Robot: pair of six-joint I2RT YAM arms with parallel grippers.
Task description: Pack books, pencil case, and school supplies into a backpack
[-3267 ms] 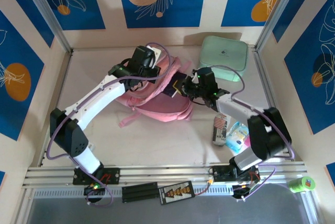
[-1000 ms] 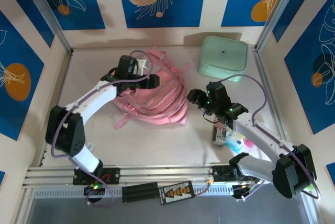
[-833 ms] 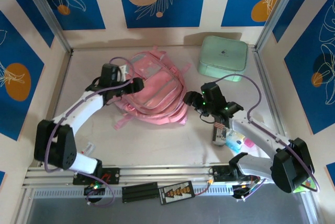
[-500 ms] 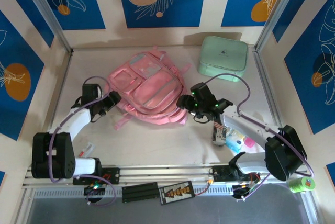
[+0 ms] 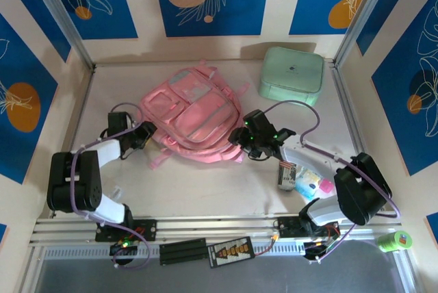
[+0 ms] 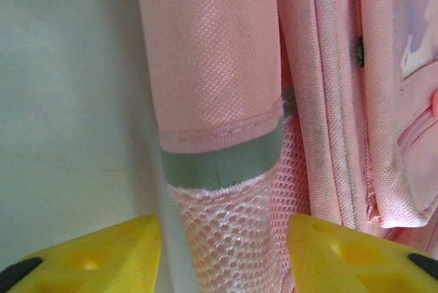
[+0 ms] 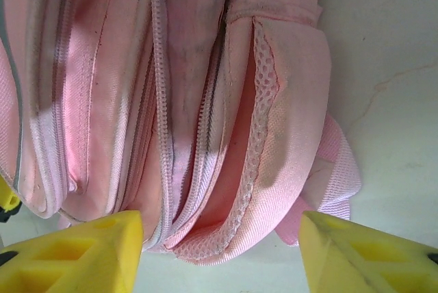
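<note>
Top external: backpack (image 5: 195, 115) between left pincer (image 5: 142, 135) and right pincer (image 5: 239, 136).

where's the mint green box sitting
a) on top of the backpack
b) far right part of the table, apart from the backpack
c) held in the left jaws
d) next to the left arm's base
b: the top view shows the mint green box near the far right corner of the table, with bare tabletop between it and the pink backpack.

Pink backpack (image 7: 102, 81), zippers (image 7: 159, 101), mesh side pocket (image 7: 254, 149), pincer (image 7: 222, 252) tips apart
</note>
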